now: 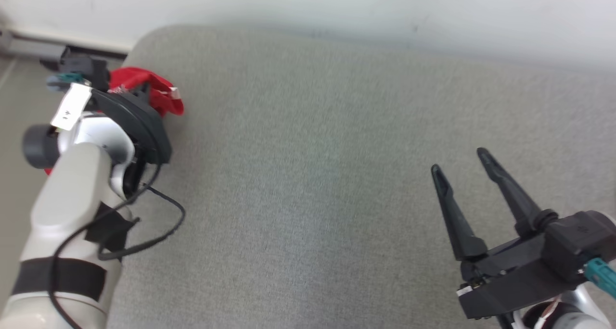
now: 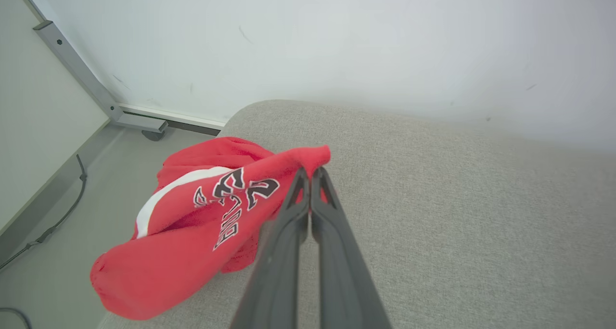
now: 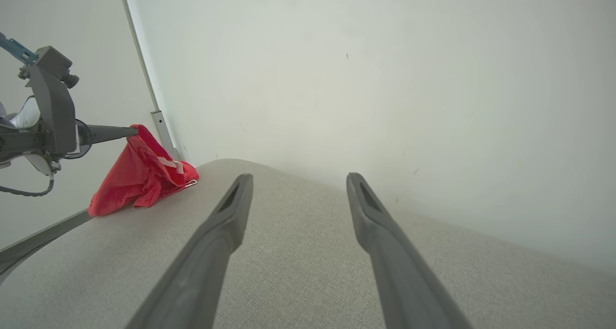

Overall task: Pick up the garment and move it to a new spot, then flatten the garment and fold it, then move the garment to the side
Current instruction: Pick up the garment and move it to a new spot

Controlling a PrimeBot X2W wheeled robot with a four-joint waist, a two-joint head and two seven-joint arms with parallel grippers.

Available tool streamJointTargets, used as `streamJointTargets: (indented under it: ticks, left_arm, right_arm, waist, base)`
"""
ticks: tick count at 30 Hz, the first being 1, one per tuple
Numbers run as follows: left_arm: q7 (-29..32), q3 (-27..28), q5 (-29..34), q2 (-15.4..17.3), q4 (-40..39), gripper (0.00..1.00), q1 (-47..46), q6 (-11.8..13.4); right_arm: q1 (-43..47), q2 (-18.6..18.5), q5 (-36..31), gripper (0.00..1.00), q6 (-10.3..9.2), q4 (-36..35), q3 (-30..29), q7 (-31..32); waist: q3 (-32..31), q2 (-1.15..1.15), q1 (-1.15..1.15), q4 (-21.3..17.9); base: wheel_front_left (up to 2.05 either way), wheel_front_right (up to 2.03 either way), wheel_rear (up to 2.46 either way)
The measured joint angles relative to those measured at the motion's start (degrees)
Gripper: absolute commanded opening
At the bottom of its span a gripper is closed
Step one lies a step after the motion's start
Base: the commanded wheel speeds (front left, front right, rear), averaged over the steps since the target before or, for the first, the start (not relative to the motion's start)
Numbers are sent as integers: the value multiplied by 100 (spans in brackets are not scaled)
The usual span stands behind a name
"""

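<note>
Soft, even light is washing over all three views, paling the white wall (image 1: 385, 11) and casting only a faint shadow along the far edge of the grey cushion (image 1: 313, 175). The head view is looking slightly smeared, the weave blurring. In the right wrist view the dark fingers (image 3: 202, 271) are going soft near the bottom edge.

Left gripper (image 2: 310, 174) fingers pinched together; right gripper (image 1: 458, 159) fingers spread apart.
</note>
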Motion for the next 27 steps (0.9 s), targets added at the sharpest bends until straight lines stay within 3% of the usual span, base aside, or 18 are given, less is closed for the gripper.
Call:
streamJointTargets:
  ticks: [9, 22, 27]
  left_arm:
    - [-140, -286, -1, -517, 52, 0, 308, -198]
    - [-188, -857, -204, -599, -226, 0, 894, -305]
    - [-145, -1802, -911, -558, -1081, 0, 1011, -338]
  right_arm:
    - [-17, 220, 122, 100, 1, 502, 227, -321]
    - [512, 377, 111, 100, -52, 435, 530, -452]
    - [615, 375, 70, 100, -66, 290, 634, -468]
  waist:
    - [-734, 0, 0, -232]
    - [-1489, 1, 1, -1134]
    - [-1624, 1, 1, -1585]
  base:
    - [0, 0, 0]
    - [0, 0, 0]
    - [0, 0, 0]
